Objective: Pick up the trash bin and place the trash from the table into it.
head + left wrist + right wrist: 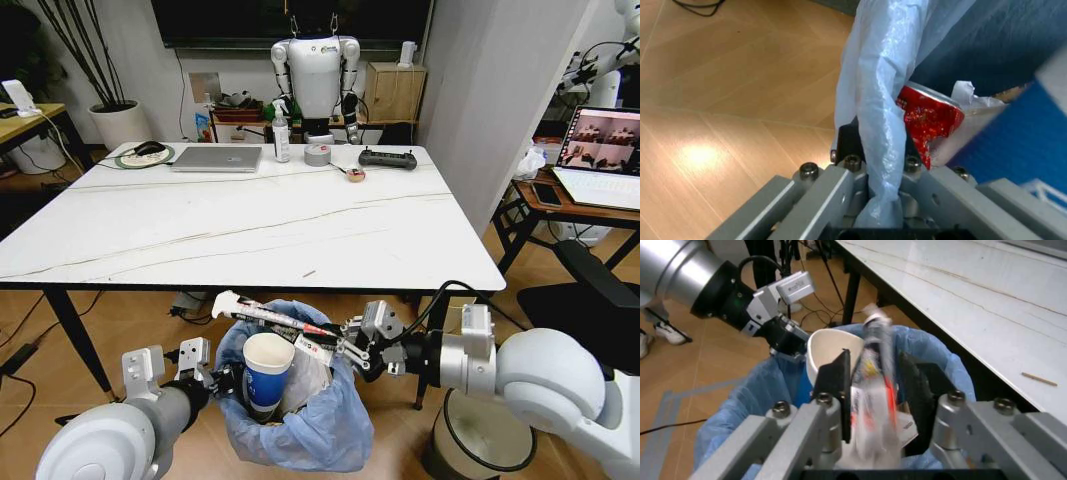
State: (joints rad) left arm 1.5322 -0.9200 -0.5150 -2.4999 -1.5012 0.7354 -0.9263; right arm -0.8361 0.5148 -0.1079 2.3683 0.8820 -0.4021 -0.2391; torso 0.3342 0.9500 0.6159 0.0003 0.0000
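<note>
The trash bin [320, 430], lined with a crinkled light-blue bag, hangs just below the front edge of the white marble table [250, 230]. My left gripper [215, 380] is shut on the bag's rim [873, 100] at the bin's left side. A blue paper cup [268, 370] stands in the bin, with a crushed red can [927, 120] beside it. My right gripper [348, 350] is over the bin's right side, opening around a long white and red wrapper [270, 315] that reaches across the opening. In the right wrist view the wrapper [873, 370] sits between the fingers to the right of the cup [830, 347].
A plain cream bin [480, 440] stands on the floor at the lower right. At the table's far edge lie a silver laptop [217, 158], a bottle [281, 135], a grey tape roll [317, 154] and a black controller [387, 158]. A side desk [540, 195] stands to the right.
</note>
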